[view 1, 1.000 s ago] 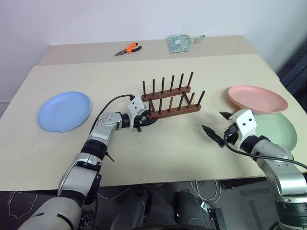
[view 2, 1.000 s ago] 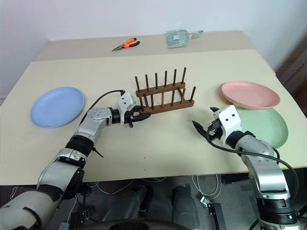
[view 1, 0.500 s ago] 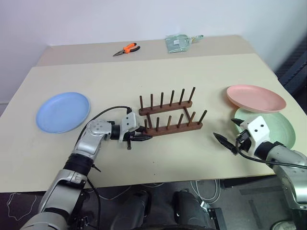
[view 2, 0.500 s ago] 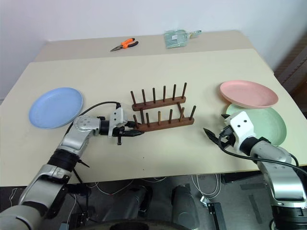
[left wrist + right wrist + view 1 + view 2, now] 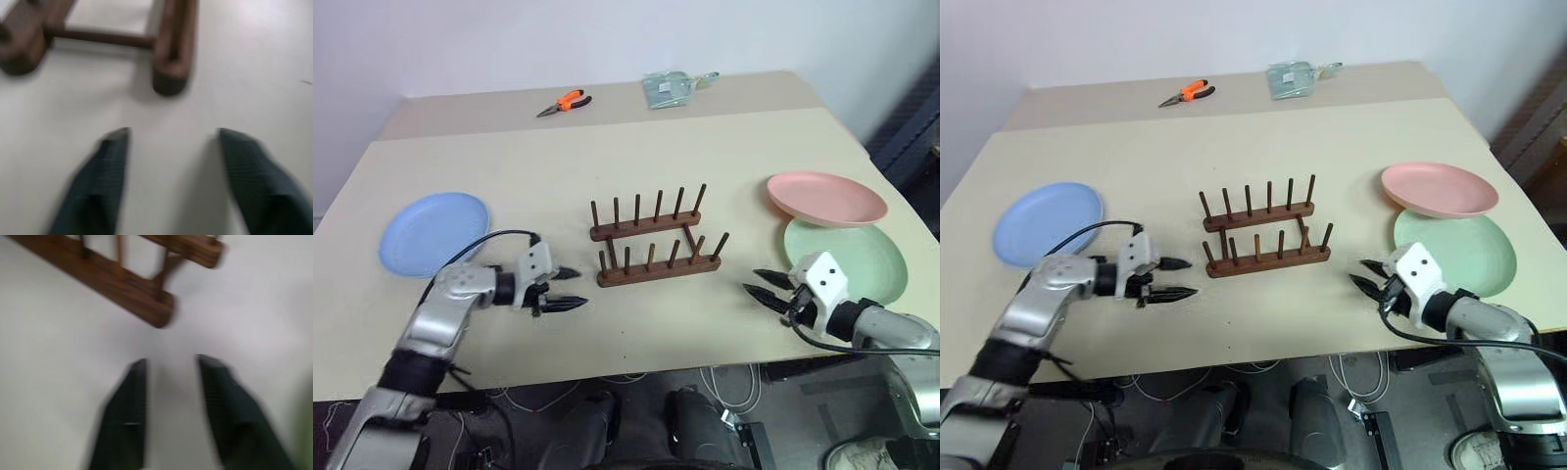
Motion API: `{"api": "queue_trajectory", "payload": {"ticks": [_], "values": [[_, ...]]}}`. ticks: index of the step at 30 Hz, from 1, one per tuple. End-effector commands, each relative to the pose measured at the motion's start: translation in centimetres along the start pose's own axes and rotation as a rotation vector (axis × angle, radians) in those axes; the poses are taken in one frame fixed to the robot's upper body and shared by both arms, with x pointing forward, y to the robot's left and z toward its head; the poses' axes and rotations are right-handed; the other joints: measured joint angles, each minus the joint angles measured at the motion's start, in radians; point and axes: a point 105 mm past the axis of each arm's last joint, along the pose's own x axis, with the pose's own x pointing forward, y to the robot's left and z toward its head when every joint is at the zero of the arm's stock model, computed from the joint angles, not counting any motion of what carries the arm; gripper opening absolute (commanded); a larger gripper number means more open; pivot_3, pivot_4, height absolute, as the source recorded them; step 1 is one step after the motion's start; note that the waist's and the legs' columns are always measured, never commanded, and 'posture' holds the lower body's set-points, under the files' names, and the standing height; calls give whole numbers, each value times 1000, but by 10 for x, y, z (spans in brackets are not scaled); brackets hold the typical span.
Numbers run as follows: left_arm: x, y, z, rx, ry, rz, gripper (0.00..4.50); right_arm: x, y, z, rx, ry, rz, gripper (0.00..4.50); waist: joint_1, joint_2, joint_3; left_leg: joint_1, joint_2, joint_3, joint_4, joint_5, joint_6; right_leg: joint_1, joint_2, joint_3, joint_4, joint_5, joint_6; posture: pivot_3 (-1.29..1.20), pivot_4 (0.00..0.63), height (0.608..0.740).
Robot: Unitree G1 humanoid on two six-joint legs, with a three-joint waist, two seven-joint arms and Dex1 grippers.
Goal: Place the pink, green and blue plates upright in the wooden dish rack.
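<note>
Rack [image 5: 653,240] of dark brown wood stands at the centre of the frame on the pale surface [image 5: 607,166], its two base rails lying parallel and each carrying a row of thin upright pegs, with every slot bare. The blue plate [image 5: 433,232] lies flat at the left of the frame, well apart from the rack. At the right, the pink plate [image 5: 826,199] lies with its near rim overlapping the far rim of the green plate [image 5: 847,259], which lies flat below it in the frame. The left gripper [image 5: 565,290] sits just left of the rack's left end, apart from it, pointing toward the rack, its two black fingers parted with a clear gap and nothing between them (the left wrist view shows bare surface between the finger tips and the rail ends beyond). The right gripper [image 5: 764,285] sits to the lower right of the rack, between it and the green plate, pointing toward the rack's right end; its fingers show a narrower gap in the right wrist view and hold nothing. At the top of the frame, on the far part of the surface, lie orange-handled pliers [image 5: 562,102] and, to their right, a small pale green packet [image 5: 668,87].
</note>
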Motion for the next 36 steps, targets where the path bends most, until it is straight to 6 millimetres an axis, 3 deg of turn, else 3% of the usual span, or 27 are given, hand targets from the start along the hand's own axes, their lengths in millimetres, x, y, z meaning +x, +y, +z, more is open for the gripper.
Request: {"api": "queue_trajectory", "payload": {"ticks": [1,4,9,17,25,28,31,34,36], "values": [[24,-30,11,-41,-42,-62,839,13,11,8,-33,-32,35,0,5,0,0,0,0,0,0,0,0,1,0,0,-1,0,0,0,150,740],[43,-33,17,-34,-60,-8,839,24,10,0,-41,3,21,0,25,-1,0,-1,0,0,1,0,0,1,-1,0,-2,0,0,0,150,740],[64,-15,15,-48,-64,173,839,43,10,2,-69,4,-5,0,45,-1,0,-1,-1,0,2,0,0,1,-1,0,-3,0,0,0,150,740],[66,37,4,-73,-42,469,839,82,-15,12,-124,-6,-162,0,43,-3,-2,1,0,1,2,1,-1,2,0,0,-2,0,0,0,150,740],[68,48,6,-65,-60,488,839,94,-27,20,-116,-34,-175,0,44,-4,-3,2,0,1,1,1,-1,2,1,0,0,1,0,0,150,740],[66,48,7,-57,-65,492,776,78,-31,25,-133,-44,-160,811,44,-3,-3,2,0,1,1,1,-1,2,1,0,0,1,0,0,150,740],[63,36,15,-34,-97,436,776,44,-38,40,-232,-56,-157,2300,45,-3,-3,2,-1,1,1,1,-1,2,0,0,0,0,0,0,150,740],[58,16,27,-37,-167,346,776,5,-60,60,-351,-42,-219,3889,39,-2,-2,0,-1,2,0,0,0,-1,0,0,0,0,0,0,150,740],[57,5,35,-37,-203,291,776,-10,-73,65,-433,8,-261,3889,39,-3,-2,0,-1,2,0,0,0,-1,0,1,0,0,0,0,150,740]]}}
